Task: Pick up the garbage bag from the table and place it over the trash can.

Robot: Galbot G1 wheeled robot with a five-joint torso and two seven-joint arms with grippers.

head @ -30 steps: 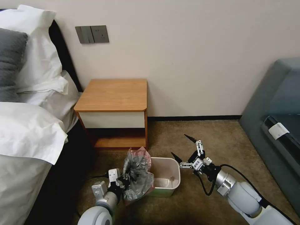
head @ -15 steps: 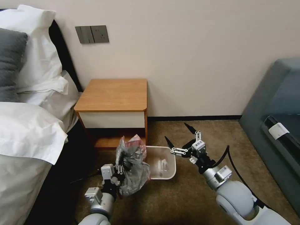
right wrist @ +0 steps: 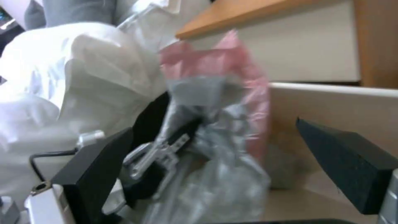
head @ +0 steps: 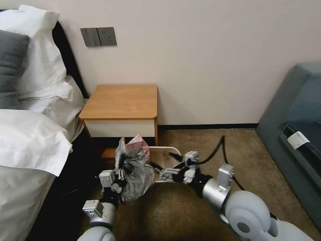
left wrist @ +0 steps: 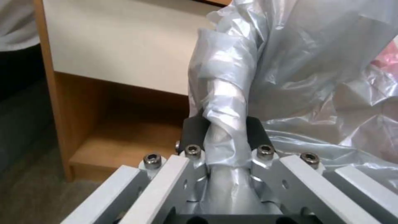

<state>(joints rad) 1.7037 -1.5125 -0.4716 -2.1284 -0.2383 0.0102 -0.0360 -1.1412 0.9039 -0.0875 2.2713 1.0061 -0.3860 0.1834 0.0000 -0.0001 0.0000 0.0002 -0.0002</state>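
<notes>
Left gripper (head: pixel 123 174): low above the carpet, in front of the nightstand's lower shelf; fingers (left wrist: pixel 195 130) clenched on a twisted fold of the garbage bag (head: pixel 133 170).
Garbage bag: hangs bunched and crumpled from that grip, off the floor, pinkish-red edge uppermost; it sits just beside the trash can's left side and hides part of it.
Right gripper (head: pixel 164 161): reached in from the right, level with the trash can's mouth, pointing toward the bag; fingers (right wrist: pixel 352 168) spread wide, grasping nothing, with the bag between them in the right wrist view.
Trash can (head: pixel 166 152): on the carpet (head: pixel 207 147), between the two grippers, close in front of the worktop's right front corner.
Worktop (head: pixel 122 100): orange-brown top of the nightstand, against the wall beside the bed (head: pixel 30 140).
</notes>
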